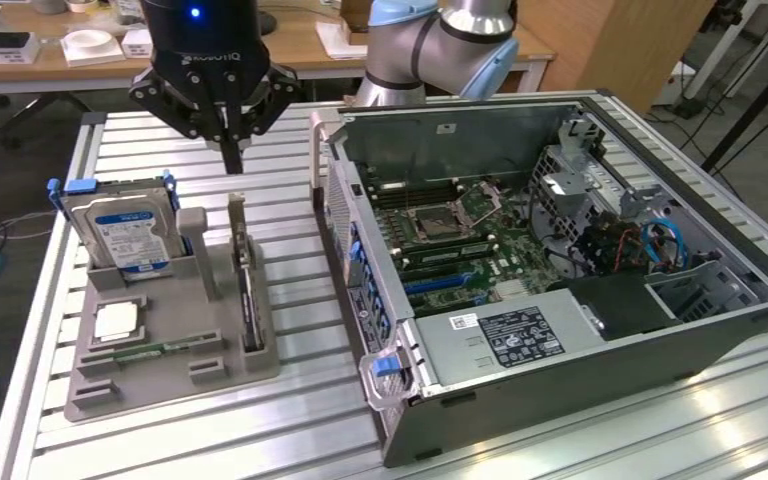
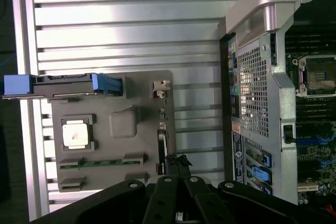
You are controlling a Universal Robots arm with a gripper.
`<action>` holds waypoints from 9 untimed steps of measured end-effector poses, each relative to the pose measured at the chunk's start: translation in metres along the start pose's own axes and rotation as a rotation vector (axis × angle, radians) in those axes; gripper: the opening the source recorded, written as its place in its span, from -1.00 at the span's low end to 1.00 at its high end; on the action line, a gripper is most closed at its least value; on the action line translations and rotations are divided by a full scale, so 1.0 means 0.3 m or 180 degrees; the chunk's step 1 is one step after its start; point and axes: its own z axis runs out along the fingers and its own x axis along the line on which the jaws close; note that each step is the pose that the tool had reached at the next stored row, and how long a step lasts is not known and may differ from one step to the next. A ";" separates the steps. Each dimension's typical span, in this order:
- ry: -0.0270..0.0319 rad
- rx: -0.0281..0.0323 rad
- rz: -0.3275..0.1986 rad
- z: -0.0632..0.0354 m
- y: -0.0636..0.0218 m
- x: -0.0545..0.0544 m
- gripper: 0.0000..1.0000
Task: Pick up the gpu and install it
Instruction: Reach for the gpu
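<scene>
The gpu (image 1: 244, 275) is a thin dark card standing on edge in a slot of the grey holder (image 1: 217, 372) on the table, its metal bracket end pointing away from the front edge. My gripper (image 1: 232, 160) hangs just above the card's far end, fingers shut and holding nothing. In the wrist view the shut fingertips (image 2: 177, 160) sit beside the card's thin edge (image 2: 163, 140) on the holder (image 2: 134, 95). The open computer case (image 1: 558, 270) lies to the exterior view's right, with its motherboard (image 1: 451, 240) exposed.
A silver hard drive (image 1: 124, 235) with a blue-white label stands upright in the holder. A processor chip (image 1: 117, 320) lies flat and a green memory stick (image 1: 157, 350) stands on edge in front of it. The case wall (image 2: 257, 77) stands close beside the holder.
</scene>
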 end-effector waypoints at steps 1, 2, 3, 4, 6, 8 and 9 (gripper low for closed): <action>0.0000 0.0000 0.0000 0.000 0.000 0.000 -0.79; 0.0000 0.0000 0.0000 0.000 0.000 0.000 -0.79; 0.0000 0.0000 0.0000 0.000 0.000 0.000 -0.79; 0.0000 0.0000 0.0000 0.000 0.000 0.000 -0.79; 0.0000 0.0000 0.0000 0.000 -0.001 0.001 -0.79; 0.0000 0.0000 0.0001 0.000 -0.004 0.002 -0.79; 0.0000 0.0000 0.0000 0.000 -0.006 0.002 -0.79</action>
